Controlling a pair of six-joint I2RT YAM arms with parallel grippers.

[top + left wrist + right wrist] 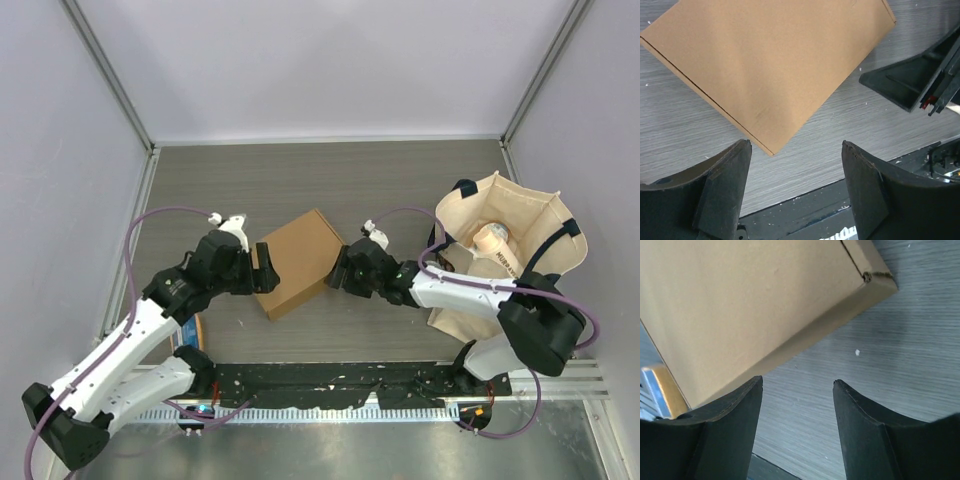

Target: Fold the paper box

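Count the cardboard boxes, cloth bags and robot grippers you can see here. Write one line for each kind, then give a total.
Cardboard boxes: 1, the brown paper box
Cloth bags: 1, the beige tote bag
Grippers: 2, the left gripper and the right gripper, both open, one on each side of the box
Total: 4

Nothing can be read: the dark print on the cloth tote bag [462, 225] is too small to make out.
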